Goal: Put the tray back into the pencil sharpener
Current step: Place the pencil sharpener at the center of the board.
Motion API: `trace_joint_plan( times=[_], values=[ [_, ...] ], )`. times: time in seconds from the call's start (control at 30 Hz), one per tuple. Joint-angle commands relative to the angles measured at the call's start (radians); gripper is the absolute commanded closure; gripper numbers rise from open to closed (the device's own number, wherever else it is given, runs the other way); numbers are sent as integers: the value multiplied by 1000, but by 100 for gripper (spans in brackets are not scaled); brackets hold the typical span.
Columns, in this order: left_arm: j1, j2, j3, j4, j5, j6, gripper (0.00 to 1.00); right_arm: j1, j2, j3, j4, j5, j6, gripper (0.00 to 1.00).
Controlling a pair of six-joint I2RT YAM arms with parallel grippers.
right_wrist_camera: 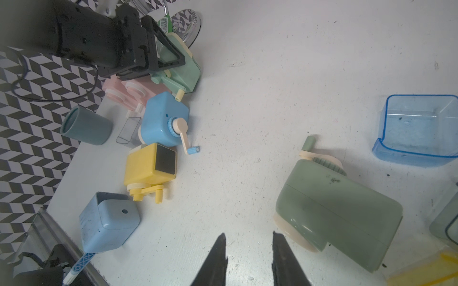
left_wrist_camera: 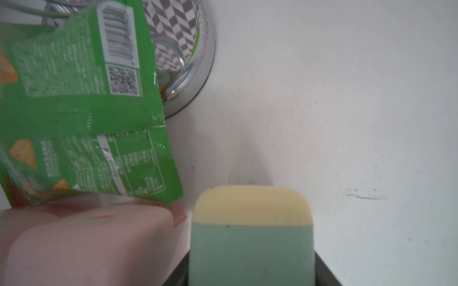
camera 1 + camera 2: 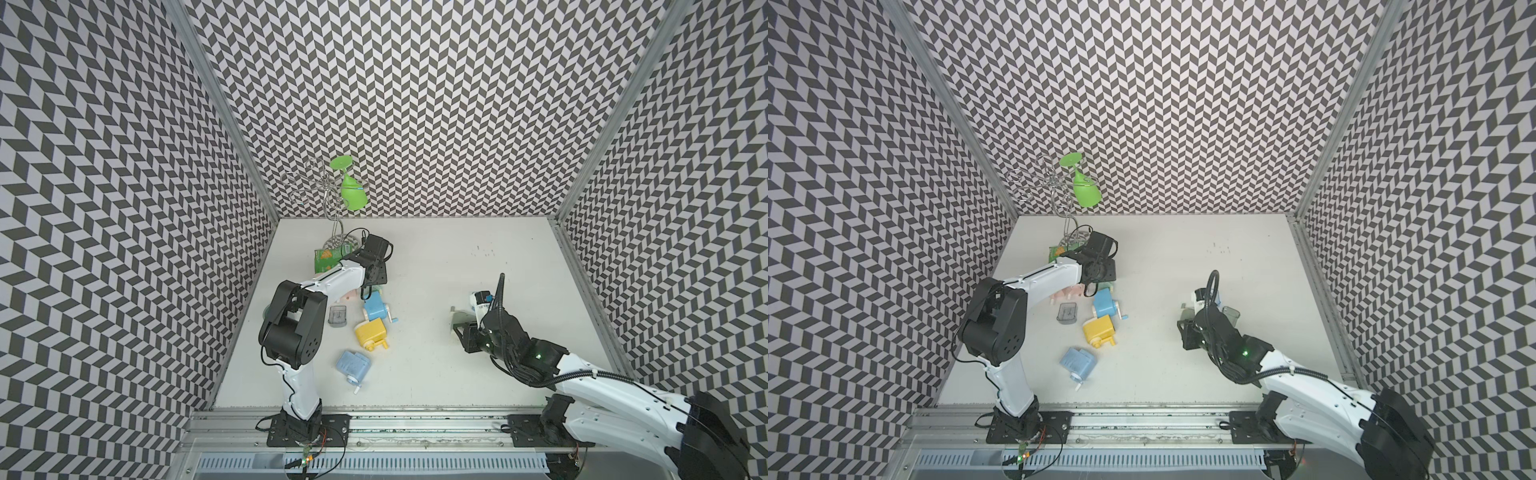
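Left gripper (image 1: 174,54) clamps the mint sharpener (image 1: 184,74); right gripper (image 1: 249,237) hangs narrowly parted, empty.

Robot lab cell — chevron-patterned walls (image 3: 415,104), aluminium rail (image 3: 415,420), white tabletop (image 3: 440,257)

Soft, even light falls from above. The white table (image 3: 436,270) is bright in both top views, and shadows are short and faint. The chevron walls (image 3: 415,104) bow toward the frame edges, a wide-lens warp. In the left wrist view the green sharpener (image 2: 250,242) and pink sharpener (image 2: 86,242) sit close and blurred, and the chrome base (image 2: 193,74) mirrors the walls. The right wrist view dims at its corners, with the left arm (image 1: 86,37) soft.
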Motion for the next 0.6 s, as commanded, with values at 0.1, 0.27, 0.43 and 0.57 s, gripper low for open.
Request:
trace_joint_plan(
  times=[0.1,0.27,0.43,0.57],
  values=[
    [3,-36,18,71,-17,13,93,-7,-12,-6,35,5,2,68],
    [3,11,36,49,-21,8,93,-7,-12,-3,29,10,1,68],
    [5,29,43,35,-37,-2,93,-8,-11,-5,27,12,1,68],
    [5,49,54,19,-44,-3,78,-8,-10,-3,27,12,-4,65]
  ],
)
